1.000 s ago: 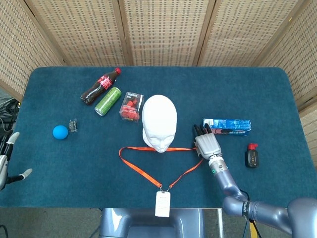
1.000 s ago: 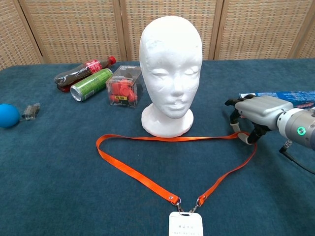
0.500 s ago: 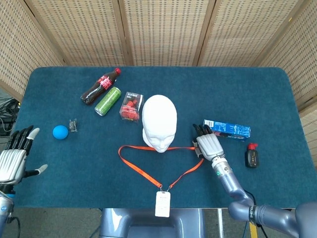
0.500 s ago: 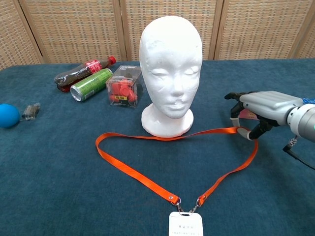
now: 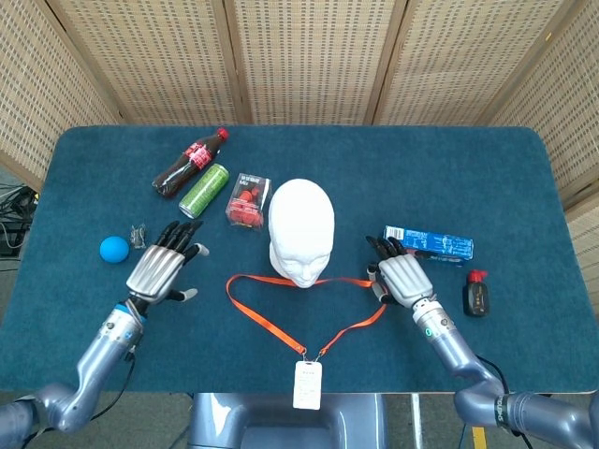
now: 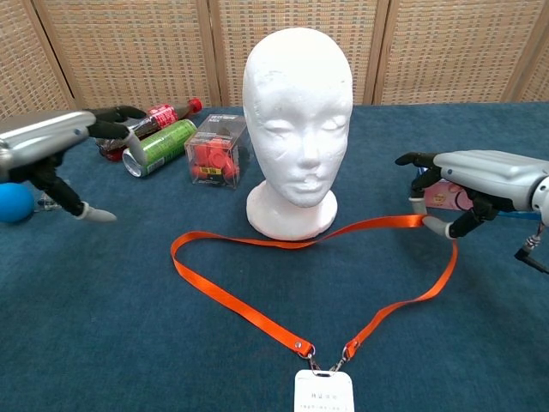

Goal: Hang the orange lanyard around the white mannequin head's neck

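Both hands were over the tabletop [image 5: 487, 187] now: my left hand [image 5: 165, 268], off at the edge a second earlier, had come in near the lanyard's left bend, fingers apart and holding nothing. My right hand [image 6: 480, 184] pinched the orange lanyard [image 6: 257, 313] and had lifted that end; the rest lay before the white mannequin head [image 6: 298, 120], so no hanging yet. Only the chest view showed the raised strap; the head view showed the loop's whole outline.
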